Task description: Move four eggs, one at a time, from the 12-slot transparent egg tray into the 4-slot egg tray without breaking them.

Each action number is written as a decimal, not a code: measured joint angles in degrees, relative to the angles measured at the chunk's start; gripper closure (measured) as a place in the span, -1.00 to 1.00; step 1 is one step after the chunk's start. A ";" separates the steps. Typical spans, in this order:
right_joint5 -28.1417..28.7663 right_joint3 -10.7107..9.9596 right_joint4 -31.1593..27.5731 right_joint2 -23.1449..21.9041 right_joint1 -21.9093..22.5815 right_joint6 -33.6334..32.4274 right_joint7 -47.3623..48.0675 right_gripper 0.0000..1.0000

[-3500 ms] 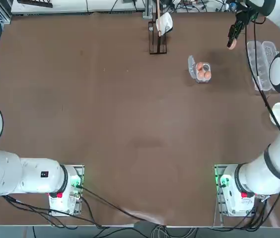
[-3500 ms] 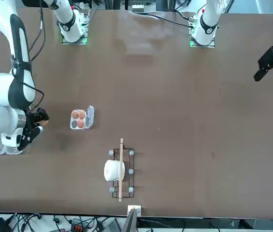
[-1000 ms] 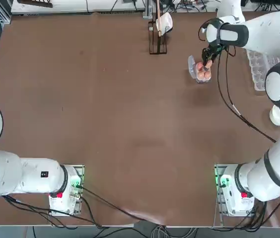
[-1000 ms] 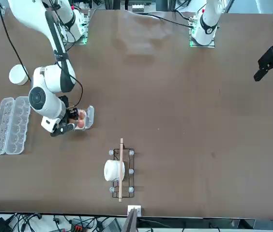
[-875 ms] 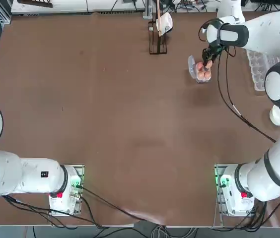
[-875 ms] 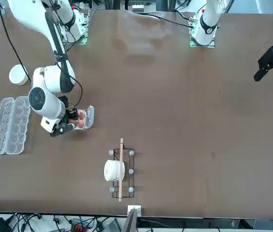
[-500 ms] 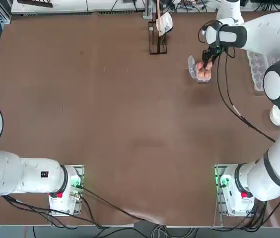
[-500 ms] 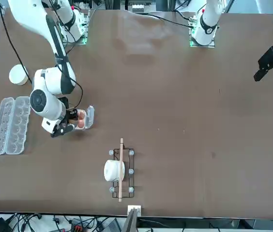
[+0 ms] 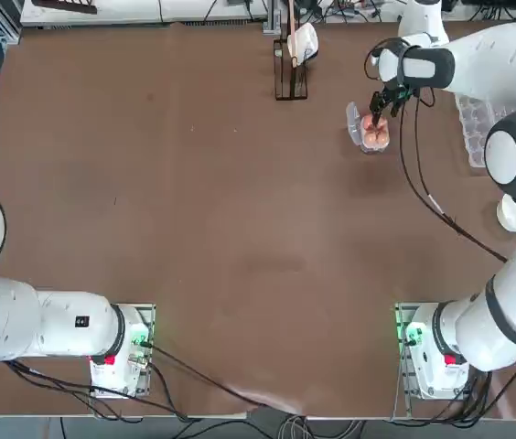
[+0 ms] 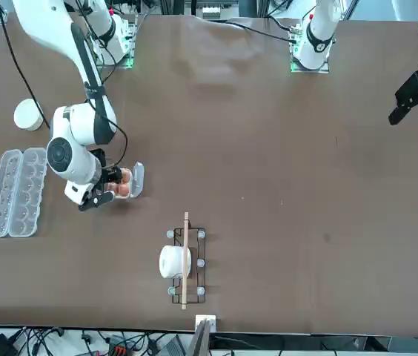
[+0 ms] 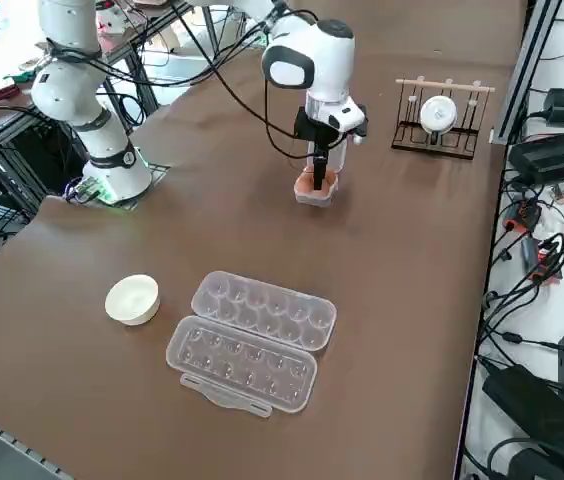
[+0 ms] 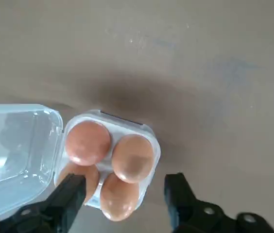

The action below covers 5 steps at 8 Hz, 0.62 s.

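The 4-slot egg tray [image 12: 149, 145] sits on the brown table with its lid flap [image 12: 15, 145] folded open. An orange-brown egg fills every cup, among them one [image 12: 88, 142] by the lid and one [image 12: 133, 158] beside it. My right gripper [image 12: 125, 180] hovers just above the tray, open, with one finger on each side of the eggs and nothing held. From overhead the gripper [image 9: 379, 108] stands over the eggs [image 9: 374, 133]. The 12-slot transparent egg tray [image 11: 252, 340] lies open off to the side, and its cups show no eggs.
A white bowl [image 11: 132, 299] stands near the long tray. A wire rack [image 11: 440, 115] holding a white roll is at the table's far edge beyond the small tray. The parked left arm stays at the other side of the table.
My right gripper carried an egg from the long tray to the small tray, lowered over it and opened. The egg now rests in a cup, and the gripper is still low over the tray.
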 joint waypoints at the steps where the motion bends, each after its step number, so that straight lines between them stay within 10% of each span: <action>1: 0.00 0.00 0.00 0.00 0.01 0.00 0.00 -1.00; 5: 0.00 -0.16 1.15 -0.09 -0.32 0.02 0.00 -1.00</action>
